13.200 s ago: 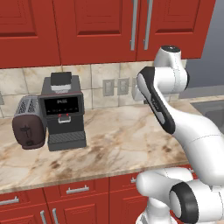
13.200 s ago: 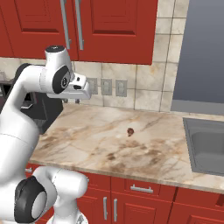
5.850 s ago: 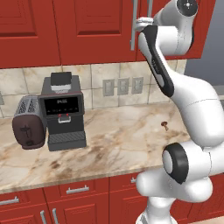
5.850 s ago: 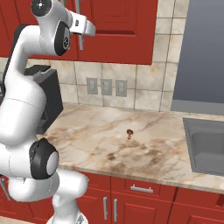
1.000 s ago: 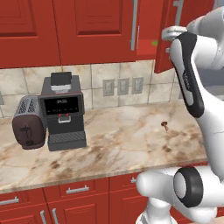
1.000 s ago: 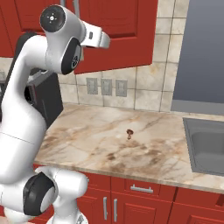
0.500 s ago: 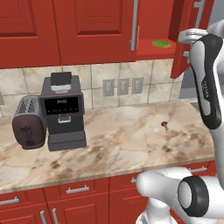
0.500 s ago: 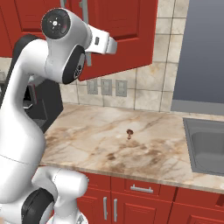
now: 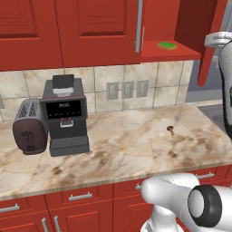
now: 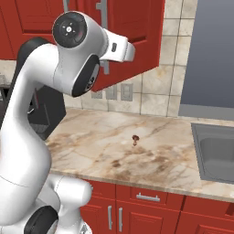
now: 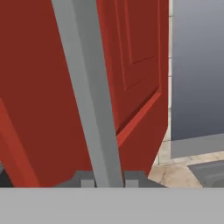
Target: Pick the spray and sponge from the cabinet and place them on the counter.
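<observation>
My gripper (image 11: 109, 181) has its jaws clamped on the long silver bar handle (image 11: 89, 96) of the red wooden wall cabinet (image 9: 181, 27); the bar runs from six toward eleven o'clock. The flat green sponge (image 9: 167, 45) lies on the open shelf, its long axis running three to nine o'clock.

Rendered kitchen: red cabinet (image 9: 95, 31), marbled counter (image 9: 131, 145), coffee machine (image 9: 66, 115), probably toaster (image 9: 29, 126).

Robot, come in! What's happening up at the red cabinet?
Gripper shut on door handle. Cabinet door swung open. Sponge on shelf, untouched. Nothing blocking.
</observation>
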You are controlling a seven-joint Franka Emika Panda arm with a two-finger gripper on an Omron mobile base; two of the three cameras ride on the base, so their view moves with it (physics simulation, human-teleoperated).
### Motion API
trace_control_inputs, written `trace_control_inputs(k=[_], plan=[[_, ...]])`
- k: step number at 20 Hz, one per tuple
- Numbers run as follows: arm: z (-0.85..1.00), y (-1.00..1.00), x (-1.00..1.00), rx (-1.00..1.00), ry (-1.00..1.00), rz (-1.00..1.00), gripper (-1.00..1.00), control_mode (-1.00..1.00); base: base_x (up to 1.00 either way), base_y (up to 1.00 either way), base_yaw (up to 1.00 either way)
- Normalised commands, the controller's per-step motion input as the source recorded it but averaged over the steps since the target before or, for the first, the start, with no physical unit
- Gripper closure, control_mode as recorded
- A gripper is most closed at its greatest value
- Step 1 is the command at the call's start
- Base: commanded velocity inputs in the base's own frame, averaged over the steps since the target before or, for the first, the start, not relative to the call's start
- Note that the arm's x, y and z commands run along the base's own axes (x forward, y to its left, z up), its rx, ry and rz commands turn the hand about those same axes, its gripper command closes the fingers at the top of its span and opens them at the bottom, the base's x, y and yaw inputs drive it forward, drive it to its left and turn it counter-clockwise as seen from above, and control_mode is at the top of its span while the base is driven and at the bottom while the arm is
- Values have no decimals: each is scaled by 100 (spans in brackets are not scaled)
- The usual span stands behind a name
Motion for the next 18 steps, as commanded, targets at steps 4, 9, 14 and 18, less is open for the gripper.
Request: trace_control_inputs(k=[4,9,14,18], plan=[[0,-36,-25,0,0,0,100,-100,0,0,0],[0,-33,-23,0,0,0,100,-100,0,0,0],[0,-27,-17,0,0,0,100,-100,0,0,0],[-1,-24,-11,0,-1,0,100,-100,0,0,0]])
